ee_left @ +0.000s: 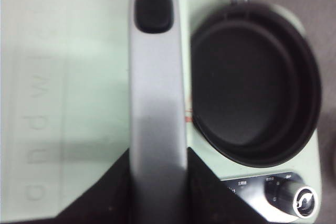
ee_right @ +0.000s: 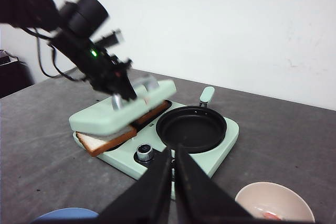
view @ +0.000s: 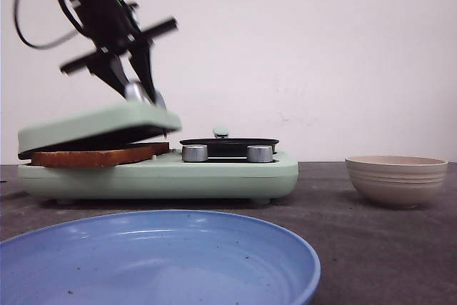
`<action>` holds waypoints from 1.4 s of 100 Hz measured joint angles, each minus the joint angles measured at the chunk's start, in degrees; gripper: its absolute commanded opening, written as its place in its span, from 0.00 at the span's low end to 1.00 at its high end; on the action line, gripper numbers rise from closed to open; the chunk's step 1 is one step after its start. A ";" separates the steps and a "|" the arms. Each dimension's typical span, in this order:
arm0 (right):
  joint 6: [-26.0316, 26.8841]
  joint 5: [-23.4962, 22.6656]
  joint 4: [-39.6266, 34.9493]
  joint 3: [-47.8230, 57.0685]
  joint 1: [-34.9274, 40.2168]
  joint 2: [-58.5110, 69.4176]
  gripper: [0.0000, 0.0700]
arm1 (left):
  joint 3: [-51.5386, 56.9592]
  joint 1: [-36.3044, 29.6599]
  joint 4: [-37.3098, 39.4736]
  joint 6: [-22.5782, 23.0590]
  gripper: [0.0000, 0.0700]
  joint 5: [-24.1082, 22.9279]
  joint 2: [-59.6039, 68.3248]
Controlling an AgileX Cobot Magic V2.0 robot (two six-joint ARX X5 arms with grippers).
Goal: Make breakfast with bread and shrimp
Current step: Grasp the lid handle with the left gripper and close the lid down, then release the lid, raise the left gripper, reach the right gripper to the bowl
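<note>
A slice of bread (view: 100, 155) lies in the pale green sandwich maker (view: 214, 176), its crust edge showing under the half-lowered, tilted lid (view: 93, 123). It also shows in the right wrist view (ee_right: 105, 140). My left gripper (view: 143, 94) is shut on the lid's silver handle (ee_left: 157, 103), and its black fingers (ee_left: 210, 198) flank the handle. My right gripper (ee_right: 173, 153) is shut and empty, hovering in front of the machine. A small pinkish shrimp piece (ee_right: 270, 215) lies in the beige bowl (ee_right: 270, 203). I cannot tell whether a second slice is under the lid.
A black round pan (view: 228, 144) sits on the machine's right half, with two silver knobs (view: 194, 153) on the front. The beige bowl (view: 396, 180) stands to the right. A blue plate (view: 157, 262) lies at the front edge of the dark table.
</note>
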 measured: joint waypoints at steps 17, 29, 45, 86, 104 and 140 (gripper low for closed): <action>0.00 0.00 0.00 0.00 0.00 0.00 0.00 | 0.00 -0.70 0.13 -0.02 0.20 -0.48 0.94; 0.00 0.00 0.00 0.00 0.00 0.02 0.00 | 0.00 -0.31 0.74 0.20 0.79 -1.84 1.40; -0.02 0.02 0.02 0.00 0.00 0.04 0.00 | 2.12 0.92 -3.28 0.42 1.00 -2.71 1.60; -0.02 1.55 0.68 0.00 0.00 3.17 0.00 | 13.29 0.55 -7.45 5.99 0.20 -6.45 -9.84; -0.02 1.55 0.94 0.00 0.00 5.27 0.00 | 14.25 0.52 -8.46 9.53 0.00 -6.49 -22.34; 0.76 4.39 7.69 0.00 0.00 12.52 0.00 | 12.81 0.24 -19.28 14.23 0.00 -6.69 -43.54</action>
